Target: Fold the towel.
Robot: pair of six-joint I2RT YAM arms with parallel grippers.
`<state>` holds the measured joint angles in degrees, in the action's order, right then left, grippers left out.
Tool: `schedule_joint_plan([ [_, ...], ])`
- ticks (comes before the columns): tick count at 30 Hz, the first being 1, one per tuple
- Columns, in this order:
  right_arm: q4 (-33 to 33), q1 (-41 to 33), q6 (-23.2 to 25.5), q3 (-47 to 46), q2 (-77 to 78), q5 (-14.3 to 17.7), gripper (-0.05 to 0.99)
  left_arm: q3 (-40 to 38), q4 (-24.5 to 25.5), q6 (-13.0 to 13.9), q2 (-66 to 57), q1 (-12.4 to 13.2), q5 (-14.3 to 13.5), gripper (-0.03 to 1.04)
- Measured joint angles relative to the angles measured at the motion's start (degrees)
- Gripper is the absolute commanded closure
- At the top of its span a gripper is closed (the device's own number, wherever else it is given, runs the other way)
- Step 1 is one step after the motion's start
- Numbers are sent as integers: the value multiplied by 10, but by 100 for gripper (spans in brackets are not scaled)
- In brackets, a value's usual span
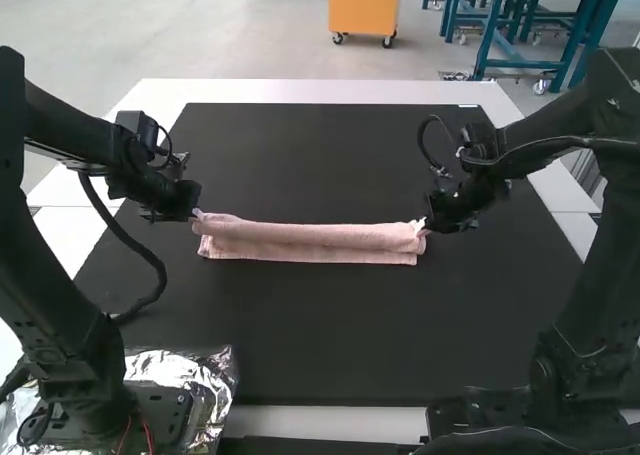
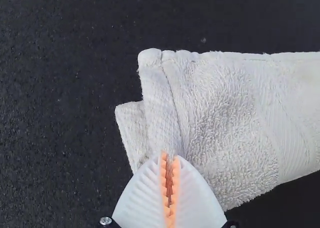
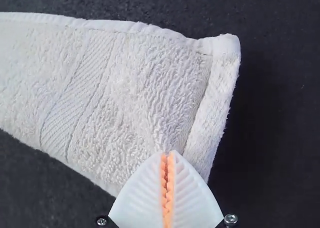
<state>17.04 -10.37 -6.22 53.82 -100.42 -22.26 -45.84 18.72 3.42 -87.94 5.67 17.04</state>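
Lying across the mat (image 1: 330, 325) on the bench (image 1: 320, 91): one towel (image 1: 310, 243), pink, folded into a narrow strip, long axis running left to right. Left end effector (image 2: 170, 155): narrow, pinching cloth at the left end, towel extending right from it. Right end effector (image 3: 167, 154): likewise narrow on cloth at the right end, towel extending left. Nearer arm: neither, one per end. Coming move, as judged: both ends released, strip left straight on the mat.

An orange wheeled cabinet (image 1: 363, 3) and blue-framed furniture (image 1: 491, 33) stand on grey floor (image 1: 240, 35).
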Motion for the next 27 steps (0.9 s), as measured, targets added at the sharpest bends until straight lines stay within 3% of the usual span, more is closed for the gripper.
schedule_joint_plan([
  [5, -2, 0, 0, -20, 0, -4, 95, 37, -14, 0, 19, 0, -7, 98],
  [6, -6, 0, 0, -23, 0, -5, 83, 45, -23, 0, 21, 0, -8, 92],
  [7, -10, 0, 0, -26, 0, -5, 65, 51, -30, 0, 21, 0, -8, 75],
  [8, -12, 0, 0, -26, 0, -5, 54, 56, -37, -1, 20, 0, -10, 44],
  [9, -13, 0, 1, -27, 0, -4, 41, 58, -39, -2, 20, 0, -13, 20],
  [10, -13, 0, 1, -27, 0, -3, 21, 59, -40, -3, 20, 0, -16, 5],
  [11, -13, 0, 1, -26, 2, -3, 10, 59, -41, -5, 20, 0, -18, 3],
  [13, -12, 0, 0, -26, 11, 1, 2, 59, -42, -8, 20, 1, -21, 3],
  [19, -13, 0, 0, 1, 50, 8, 2, 45, -45, -19, 20, 12, -20, 3],
  [27, -31, -7, 4, -12, 45, 12, 3, 20, -64, -56, 20, 24, -20, 4],
])
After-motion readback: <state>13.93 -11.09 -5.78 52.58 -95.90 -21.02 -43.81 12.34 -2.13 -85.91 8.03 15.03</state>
